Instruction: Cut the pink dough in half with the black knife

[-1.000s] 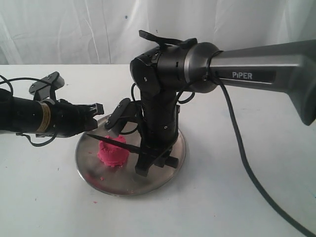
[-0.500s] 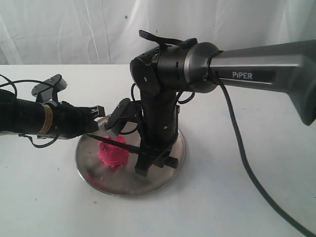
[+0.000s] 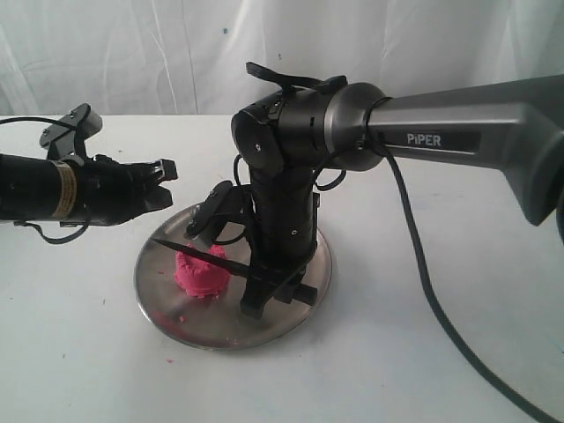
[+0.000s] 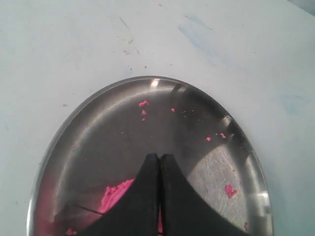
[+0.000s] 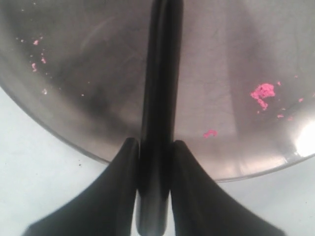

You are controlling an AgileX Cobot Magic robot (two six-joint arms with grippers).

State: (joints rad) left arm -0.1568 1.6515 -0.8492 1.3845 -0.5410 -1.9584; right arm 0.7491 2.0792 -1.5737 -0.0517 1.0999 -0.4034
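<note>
The pink dough (image 3: pixel 201 273) is a ridged mound on the left half of the round steel plate (image 3: pixel 304 304). The black knife (image 3: pixel 198 252) lies level across the top of the dough, its tip pointing left. My right gripper (image 3: pixel 270 285) is shut on the knife's handle (image 5: pixel 160 73), and its fingers (image 5: pixel 129 147) clamp the handle from both sides. My left gripper (image 3: pixel 166 181) hangs shut and empty above the plate's far left rim, apart from the dough. In the left wrist view its tips (image 4: pixel 158 157) are pressed together, with the dough (image 4: pixel 115 193) partly hidden behind them.
Small pink crumbs (image 5: pixel 263 92) are scattered over the plate (image 4: pixel 98 142) and a few lie on the white table (image 3: pixel 423 370). The right arm's cable (image 3: pixel 432 300) trails across the table on the right. A white curtain closes the back.
My left gripper has risen and drawn back to the left, away from the dough and the knife tip. The right gripper, knife and dough have hardly moved.
</note>
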